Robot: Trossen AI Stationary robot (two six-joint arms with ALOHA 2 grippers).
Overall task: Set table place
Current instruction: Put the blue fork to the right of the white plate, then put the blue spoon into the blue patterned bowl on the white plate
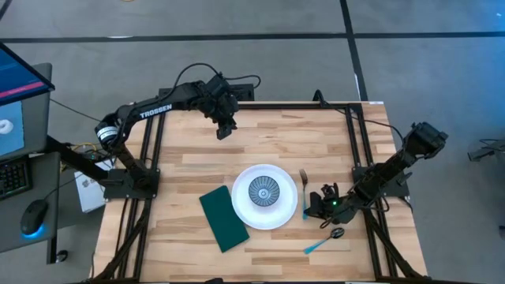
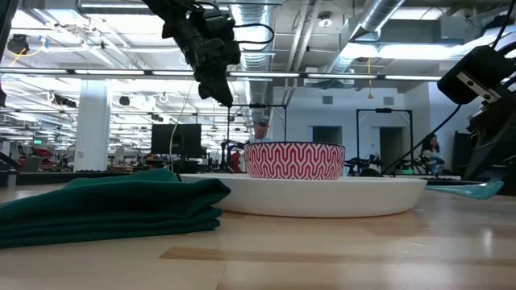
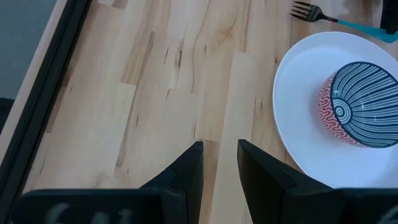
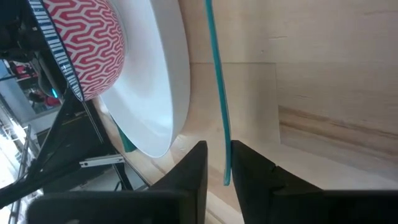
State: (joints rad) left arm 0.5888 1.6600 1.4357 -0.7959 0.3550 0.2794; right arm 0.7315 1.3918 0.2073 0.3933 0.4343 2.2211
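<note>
I see left gripper (image 1: 224, 129) raised over far bare tabletop (image 1: 316, 134), fingers (image 3: 186, 171) narrow gap, empty. Green napkin (image 1: 223, 218) just left of white plate (image 1: 243, 207); bowl (image 1: 265, 191) centred on plate (red zigzag outside). Fork (image 1: 304, 192) just right of plate. Right gripper (image 1: 316, 207) low at fork handle, fingers (image 4: 196, 165) narrowly straddling it. Spoon (image 1: 324, 241) nearer front edge.

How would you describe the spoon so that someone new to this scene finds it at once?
Start at the large white plate in the middle of the wooden table. On the right arm's side a fork lies alongside the rim, by the right end effector. The spoon lies beyond that, nearer the table's front edge: it alone lies slanted, with a rounded dark bowl instead of tines.
</note>
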